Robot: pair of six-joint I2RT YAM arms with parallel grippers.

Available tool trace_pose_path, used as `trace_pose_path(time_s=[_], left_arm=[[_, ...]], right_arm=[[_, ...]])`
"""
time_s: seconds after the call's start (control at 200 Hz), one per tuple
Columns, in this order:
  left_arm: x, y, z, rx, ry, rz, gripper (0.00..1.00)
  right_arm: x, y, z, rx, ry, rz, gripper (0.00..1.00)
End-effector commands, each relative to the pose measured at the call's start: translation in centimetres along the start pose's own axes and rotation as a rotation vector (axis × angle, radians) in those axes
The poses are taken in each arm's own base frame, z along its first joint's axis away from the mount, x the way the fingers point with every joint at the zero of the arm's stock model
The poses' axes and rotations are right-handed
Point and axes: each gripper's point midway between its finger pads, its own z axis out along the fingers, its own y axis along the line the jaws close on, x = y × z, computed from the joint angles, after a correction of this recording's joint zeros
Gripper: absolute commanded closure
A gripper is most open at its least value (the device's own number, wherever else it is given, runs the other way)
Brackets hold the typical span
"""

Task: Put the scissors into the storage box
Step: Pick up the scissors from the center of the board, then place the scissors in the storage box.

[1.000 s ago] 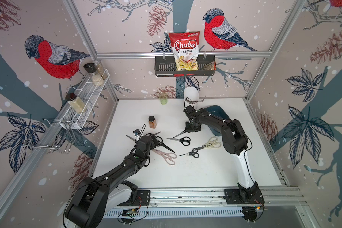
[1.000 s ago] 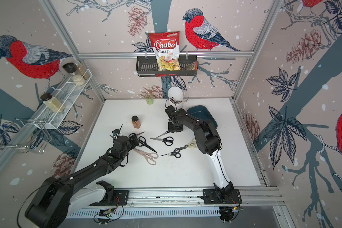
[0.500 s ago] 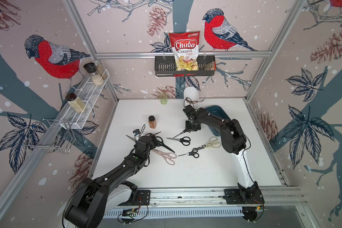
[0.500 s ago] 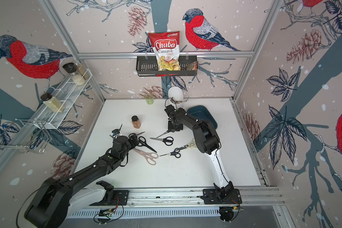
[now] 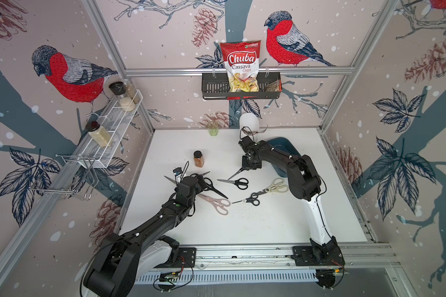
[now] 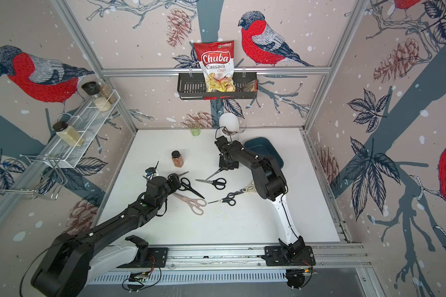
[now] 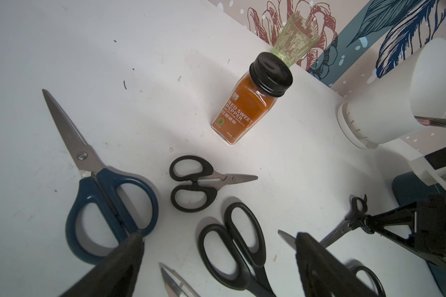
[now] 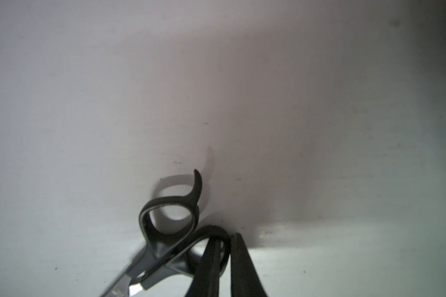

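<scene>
- right gripper pinched narrow on one handle ring of the slim black scissors, low over the white table
- left gripper spread wide, holding nothing, above blue-handled scissors and large black scissors
- storage box just behind the right arm, partly hidden

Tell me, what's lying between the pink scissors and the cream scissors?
The small black scissors lie there, between the pink scissors and the cream scissors. Both top views show it.
</scene>
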Motion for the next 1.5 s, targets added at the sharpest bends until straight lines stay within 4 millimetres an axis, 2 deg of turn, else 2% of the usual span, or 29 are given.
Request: trace_pose_path(time_s=[0.0, 0.195, 0.375, 0.495, 0.575, 0.71, 0.895, 1.015, 1.11, 1.186, 1.311, 1.496], left_arm=[[-0.5, -0.1, -0.1, -0.006, -0.015, 0.005, 0.05], [-0.8, -0.4, -0.2, 0.0, -0.02, 0.004, 0.04], [-1.2, -0.6, -0.2, 0.001, -0.024, 0.005, 0.04], [-1.3, -0.7, -0.2, 0.0, -0.026, 0.005, 0.04], [-1.3, -0.7, -0.3, 0.0, -0.026, 0.004, 0.04], [-1.5, -0.9, -0.3, 0.003, -0.027, 0.003, 0.04], [-1.8, -1.5, -0.3, 0.017, -0.021, 0.0, 0.04], [-1.9, -2.0, -0.2, 0.027, -0.011, 0.0, 0.04], [-1.8, -2.3, -0.1, 0.035, 0.002, 0.0, 0.04], [-1.7, -2.6, 0.0, 0.044, 0.013, 0.002, 0.04], [-1.5, -2.9, 0.1, 0.052, 0.034, -0.002, 0.04], [-1.1, -3.5, 0.5, 0.068, 0.064, -0.026, 0.04]], right_arm=[[1.0, -1.8, 2.6, 0.034, 0.061, 0.046, 0.84], [0.4, -2.2, 3.0, 0.058, 0.069, 0.053, 0.84], [0.8, -2.5, 3.5, 0.083, 0.075, 0.037, 0.94], [0.4, -2.4, 3.2, 0.084, 0.061, 0.019, 1.0], [0.0, -2.3, 2.6, 0.079, 0.049, 0.002, 1.0], [-1.3, -1.6, 0.2, 0.04, -0.001, -0.046, 1.0], [-4.1, 0.0, -5.3, -0.048, -0.093, -0.1, 1.0], [-5.4, -0.2, -8.2, -0.078, -0.139, -0.111, 1.0], [-6.1, -1.3, -9.8, -0.081, -0.167, -0.11, 1.0], [-6.8, -3.2, -10.8, -0.057, -0.194, -0.099, 1.0], [-8.0, -7.6, -12.2, -0.041, -0.234, -0.054, 1.0], [-9.3, -15.8, -13.1, 0.062, -0.311, 0.007, 1.0]])
